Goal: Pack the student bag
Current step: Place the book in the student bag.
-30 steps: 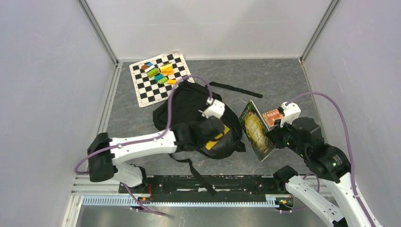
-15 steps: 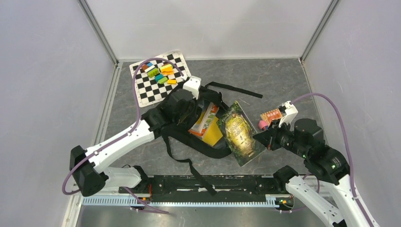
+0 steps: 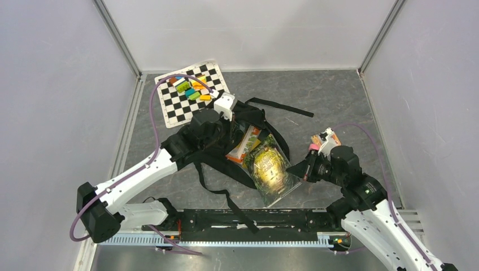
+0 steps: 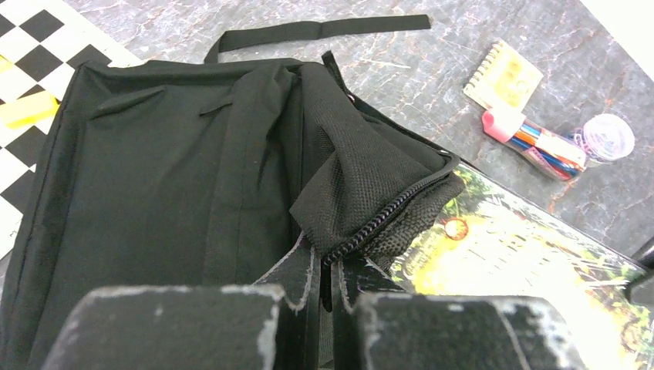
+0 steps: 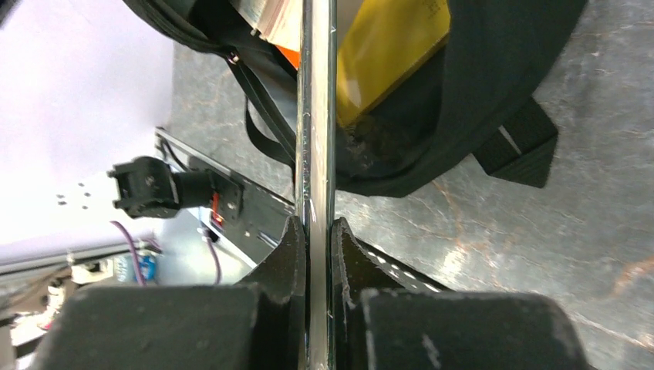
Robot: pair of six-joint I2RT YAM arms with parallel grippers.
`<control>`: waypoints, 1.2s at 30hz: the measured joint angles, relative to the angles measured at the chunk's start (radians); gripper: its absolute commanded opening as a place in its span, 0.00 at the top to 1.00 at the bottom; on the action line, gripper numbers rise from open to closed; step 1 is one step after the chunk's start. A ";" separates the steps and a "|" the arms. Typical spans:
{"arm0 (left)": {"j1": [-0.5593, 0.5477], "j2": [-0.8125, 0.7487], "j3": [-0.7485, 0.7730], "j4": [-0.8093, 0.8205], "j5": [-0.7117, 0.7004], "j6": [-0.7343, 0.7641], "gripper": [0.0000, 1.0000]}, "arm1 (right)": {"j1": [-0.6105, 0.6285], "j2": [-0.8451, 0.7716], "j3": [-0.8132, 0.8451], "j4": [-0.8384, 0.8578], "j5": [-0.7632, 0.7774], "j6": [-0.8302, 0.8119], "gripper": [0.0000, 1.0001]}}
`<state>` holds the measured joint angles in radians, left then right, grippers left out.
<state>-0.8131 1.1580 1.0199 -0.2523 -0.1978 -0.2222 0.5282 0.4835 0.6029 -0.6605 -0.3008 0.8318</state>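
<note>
The student bag (image 3: 251, 116), black and soft, lies mid-table with its mouth open toward the right. My left gripper (image 4: 337, 270) is shut on the bag's zipper edge (image 4: 385, 223) and holds that flap up. An orange-white book (image 3: 243, 144) and a yellow one (image 5: 393, 54) sit inside the bag. My right gripper (image 5: 316, 231) is shut on a green and yellow book (image 3: 270, 166). That book shows edge-on in the right wrist view. Its far end reaches over the bag's mouth, beside the flap in the left wrist view (image 4: 524, 254).
A checkerboard (image 3: 169, 107) with several coloured blocks (image 3: 189, 89) lies at the back left. A small notepad (image 4: 505, 73), a bundle of pens (image 4: 536, 142) and a clear round thing (image 4: 607, 136) lie right of the bag. A long strap (image 3: 282, 105) trails behind it.
My left gripper has pulled the bag's flap back and left, opening the bag. My right arm has swung the green book flatter and carried it left to the bag's mouth.
</note>
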 measured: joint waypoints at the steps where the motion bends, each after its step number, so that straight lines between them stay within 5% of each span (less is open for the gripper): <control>1: 0.000 -0.007 -0.007 0.007 0.014 0.000 0.98 | 0.000 -0.004 -0.011 0.018 -0.002 0.017 1.00; 12: 0.000 -0.037 -0.034 0.045 0.095 0.001 0.98 | 0.000 0.020 -0.077 0.267 -0.013 0.195 1.00; 36: 0.004 -0.092 -0.045 0.040 0.030 0.008 0.98 | 0.000 0.058 -0.045 0.369 -0.017 0.253 1.00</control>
<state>-0.8089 1.0657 0.9752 -0.2123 -0.1677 -0.2138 0.5282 0.5411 0.5579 -0.2920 -0.3176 1.0847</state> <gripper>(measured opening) 0.053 0.092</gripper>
